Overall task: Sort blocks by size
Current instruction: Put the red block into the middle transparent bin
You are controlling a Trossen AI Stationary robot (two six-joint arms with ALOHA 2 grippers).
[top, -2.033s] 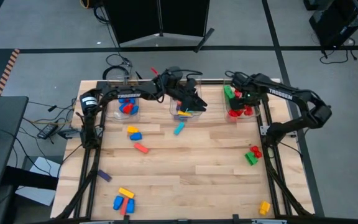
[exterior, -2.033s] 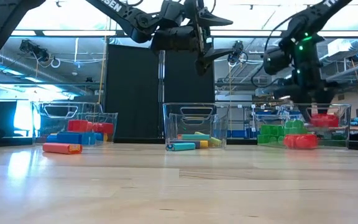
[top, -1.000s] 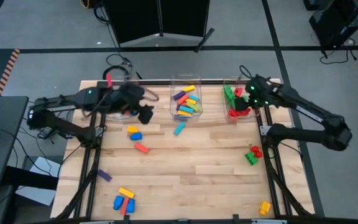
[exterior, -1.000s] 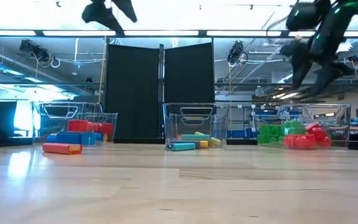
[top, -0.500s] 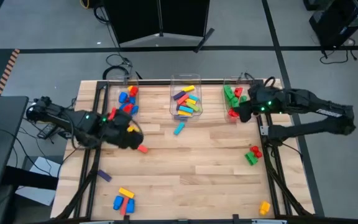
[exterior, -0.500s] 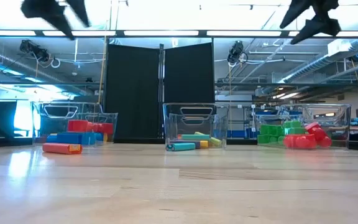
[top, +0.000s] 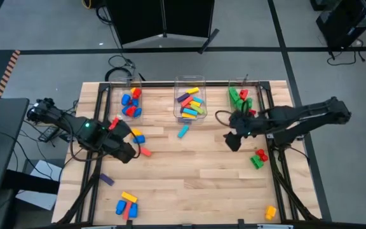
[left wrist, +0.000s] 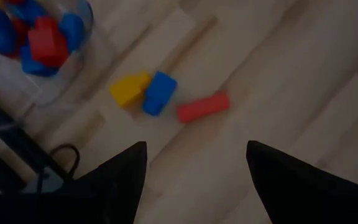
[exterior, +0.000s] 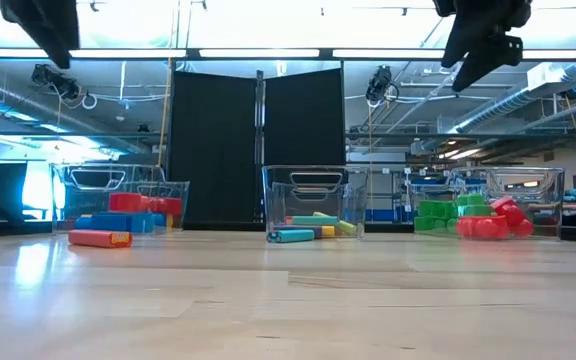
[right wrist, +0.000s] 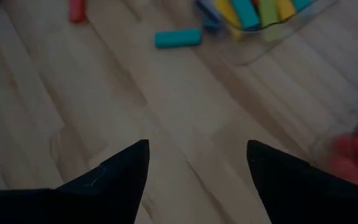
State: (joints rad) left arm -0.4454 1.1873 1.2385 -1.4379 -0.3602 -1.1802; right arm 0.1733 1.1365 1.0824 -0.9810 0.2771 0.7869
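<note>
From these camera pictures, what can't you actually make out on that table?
- The purple block near the table's left edge in the high view is too small to tell its fine surface detail.
- In the low view, the loose blocks nearest the camera lie out of frame.
- The left gripper in its wrist view shows only two fingertips; the rest is cut off by the picture's edge.
- The right bin in the right wrist view is blurred and cut off; its contents cannot be counted.
</note>
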